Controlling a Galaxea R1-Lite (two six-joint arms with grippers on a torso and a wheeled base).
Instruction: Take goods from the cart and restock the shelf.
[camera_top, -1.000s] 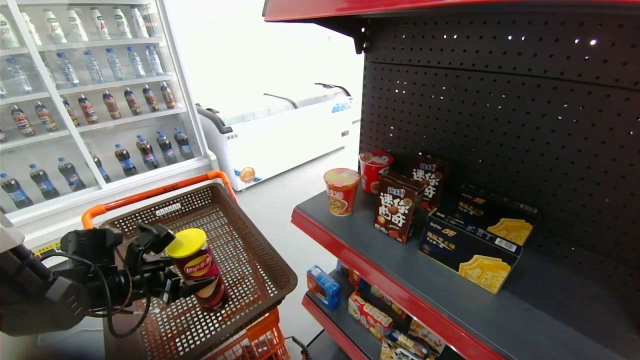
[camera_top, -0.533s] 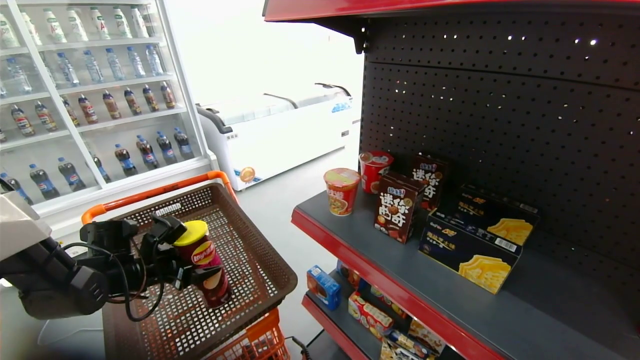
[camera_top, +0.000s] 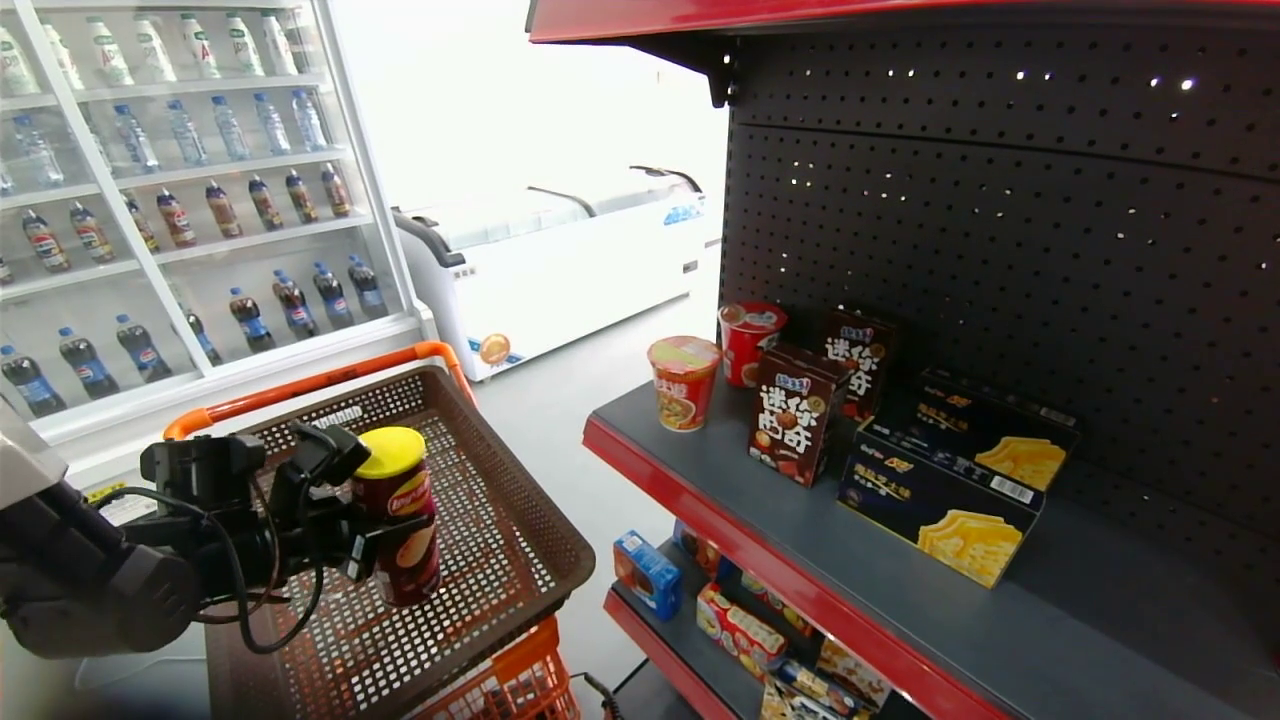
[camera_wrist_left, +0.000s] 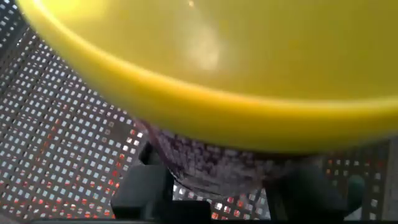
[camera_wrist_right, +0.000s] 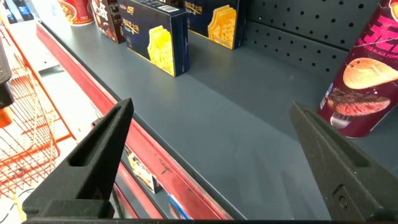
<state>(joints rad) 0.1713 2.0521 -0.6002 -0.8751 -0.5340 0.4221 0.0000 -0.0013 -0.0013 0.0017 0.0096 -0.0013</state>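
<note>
Jaws of our left gripper (camera_top: 372, 535) are clamped on the yellow-lidded chip can (camera_top: 402, 520), held upright over the brown cart basket (camera_top: 520, 560) (its base looks clear of the mesh). Our right gripper (camera_wrist_right: 211, 112) hangs wide open and empty over the grey shelf (camera_wrist_right: 236, 143), where another chip can (camera_wrist_right: 367, 74) stands, snack boxes (camera_wrist_right: 158, 37) and noodle cups (camera_top: 683, 380) further along. We judge pickup done; carrying and placing remain

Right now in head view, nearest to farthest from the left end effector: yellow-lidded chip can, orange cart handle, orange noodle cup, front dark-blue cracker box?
1. Yellow-lidded chip can, in its grip.
2. Orange cart handle, behind.
3. Orange noodle cup, shelf end.
4. Front dark-blue cracker box, farther right.
</note>
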